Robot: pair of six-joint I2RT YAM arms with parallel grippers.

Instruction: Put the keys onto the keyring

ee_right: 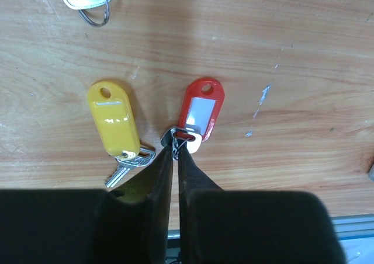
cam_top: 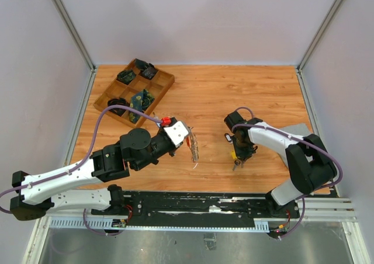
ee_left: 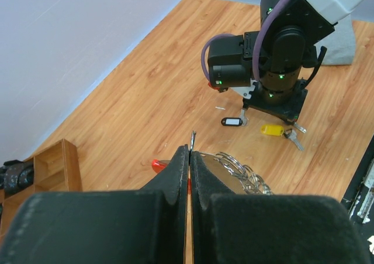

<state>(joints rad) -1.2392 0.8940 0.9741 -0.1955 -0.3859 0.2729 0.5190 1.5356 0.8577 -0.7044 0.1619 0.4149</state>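
Top external view: the left arm is reaching toward the middle of the surface (cam_top: pixel 234 94) and the right arm is bending down near the front edge, the two well apart.
Keyring: the keyring (ee_left: pixel 239 169) is showing as a glittery silver looped chain with a curved red plastic part, and it is sticking out from the left arm's tips.
Left fingers: the left fingers (ee_left: pixel 182 159) are pressing together on a thin metal edge of the keyring.
Red key: the red key (ee_right: pixel 201 107) is lying flat on the surface, its red plastic head carrying a pale label window and a small wire ring at the near end.
Right fingers: the right fingers (ee_right: pixel 168 159) are pinching that small ring, with almost no gap between them.
Yellow key: the yellow key (ee_right: pixel 114 121) is lying just beside the red one without touching it, its silver blade poking out at the near end.
Black-headed key: the black-headed key (ee_left: pixel 232 122) is lying near the yellow one.
Wooden tray: the wooden tray (cam_top: pixel 166 80) is sitting at the far left, holding dark items.
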